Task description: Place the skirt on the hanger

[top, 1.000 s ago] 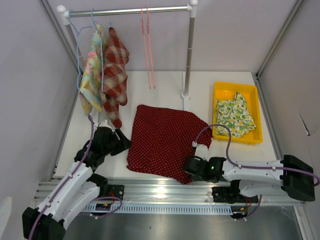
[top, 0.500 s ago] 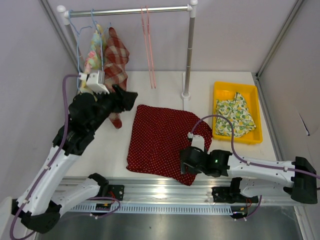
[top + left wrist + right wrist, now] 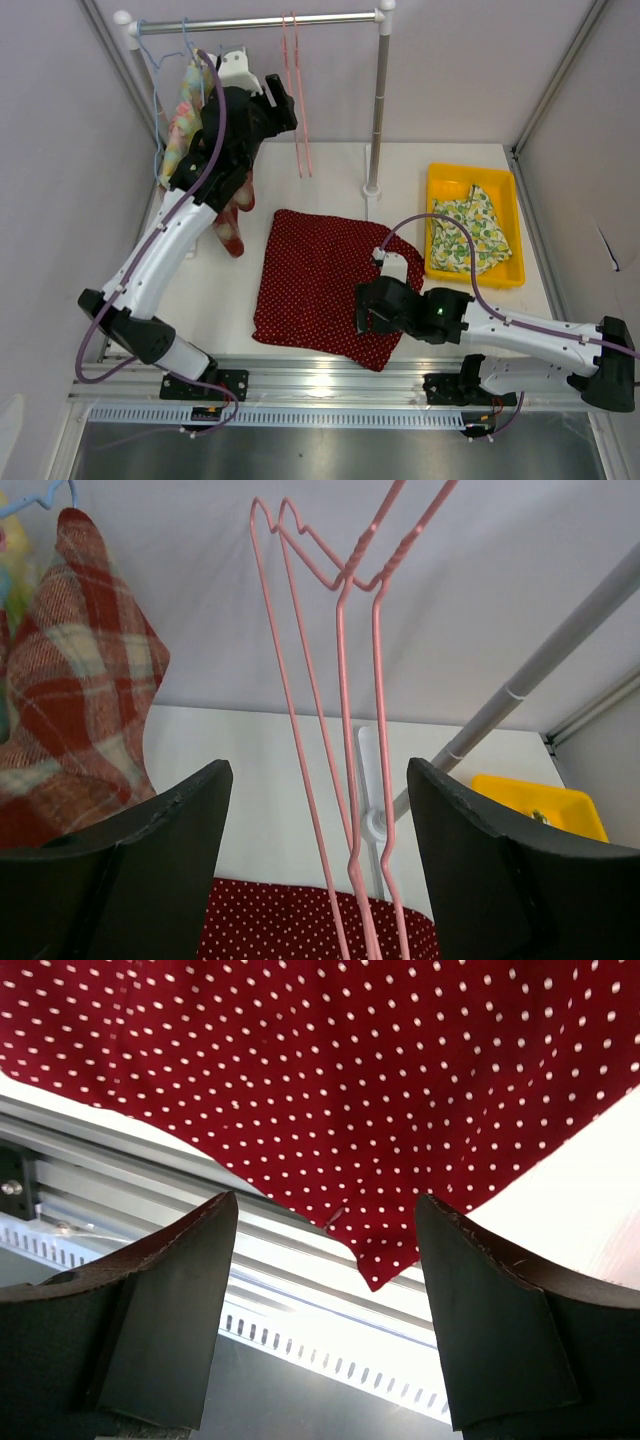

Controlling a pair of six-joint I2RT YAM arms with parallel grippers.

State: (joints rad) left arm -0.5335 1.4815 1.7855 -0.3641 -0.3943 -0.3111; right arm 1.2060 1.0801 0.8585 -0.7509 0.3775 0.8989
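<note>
The skirt (image 3: 325, 280), dark red with white dots, lies flat on the white table. Two thin pink hangers (image 3: 296, 95) hang from the metal rail at the back. My left gripper (image 3: 284, 104) is raised up by the rail, just left of the hangers, and is open. In the left wrist view the pink hangers (image 3: 345, 710) hang ahead of the open left gripper (image 3: 318, 772), with the skirt (image 3: 280, 928) far below. My right gripper (image 3: 370, 308) hovers open over the skirt's near right part. The right wrist view shows the skirt's near corner (image 3: 385, 1260) beneath the open right gripper (image 3: 326, 1205), with nothing held.
A red plaid cloth (image 3: 235, 110) and a floral one (image 3: 182, 125) hang on blue hangers at the rail's left end. The rail's right post (image 3: 377, 110) stands behind the skirt. A yellow tray (image 3: 438, 180) holding a green-patterned cloth (image 3: 468, 232) sits at the right. An aluminium beam (image 3: 330, 372) runs along the near edge.
My left arm rose from the table's left side to the rail beside the pink hangers. The right gripper opened, let go of the skirt's near corner and shifted a little left.
</note>
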